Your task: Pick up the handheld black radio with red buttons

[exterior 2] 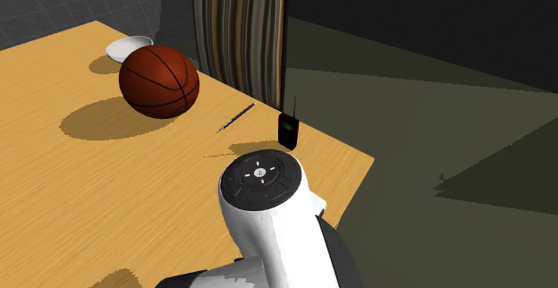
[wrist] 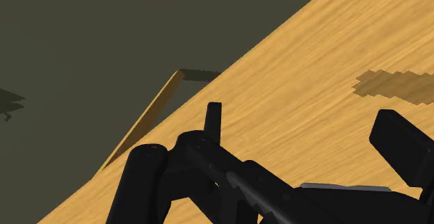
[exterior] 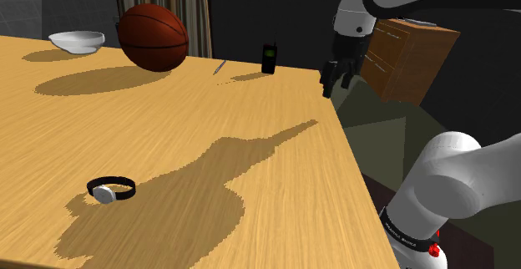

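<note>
The black handheld radio [exterior: 270,58] stands upright near the table's far edge, with a greenish face and a thin antenna [exterior 2: 287,127]. My gripper [exterior: 334,83] hangs over the table's edge on the shoulder view's right, a short way right of the radio and above its level, not touching it. In the wrist view its black fingers [wrist: 400,145] stand apart over bare wood, the gripper [wrist: 306,132] open with nothing between them.
A basketball [exterior: 153,37], a white bowl [exterior: 77,40] and a pen [exterior: 220,66] lie left of the radio on the wooden table [exterior: 209,117]. A black wristband [exterior: 111,189] lies near the front. A wooden dresser [exterior: 409,54] stands beyond the table's right edge.
</note>
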`<state>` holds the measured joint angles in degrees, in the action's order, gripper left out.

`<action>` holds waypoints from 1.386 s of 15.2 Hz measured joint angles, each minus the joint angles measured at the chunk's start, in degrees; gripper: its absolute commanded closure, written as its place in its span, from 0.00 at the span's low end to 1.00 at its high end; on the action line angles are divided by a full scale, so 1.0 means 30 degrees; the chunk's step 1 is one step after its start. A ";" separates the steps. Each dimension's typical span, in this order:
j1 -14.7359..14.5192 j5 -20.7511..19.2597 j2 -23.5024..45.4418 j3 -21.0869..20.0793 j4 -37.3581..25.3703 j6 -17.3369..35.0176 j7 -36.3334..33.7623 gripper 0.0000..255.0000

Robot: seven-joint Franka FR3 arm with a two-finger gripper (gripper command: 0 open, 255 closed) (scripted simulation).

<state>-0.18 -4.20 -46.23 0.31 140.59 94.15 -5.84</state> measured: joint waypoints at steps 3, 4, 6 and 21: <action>0.0175 -0.0027 0.0889 -0.0244 -0.0598 0.0429 -0.0600 0.00; 0.0313 -0.0071 0.1448 -0.0392 -0.0887 0.0789 -0.1021 0.00; 0.0585 -0.0156 0.2784 -0.0800 -0.1811 0.1407 -0.2032 0.00; 0.2740 -0.3047 1.3286 -0.2470 -1.2094 0.2695 -0.9476 0.00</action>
<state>8.05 -13.34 -6.38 -7.10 104.31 102.24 -34.27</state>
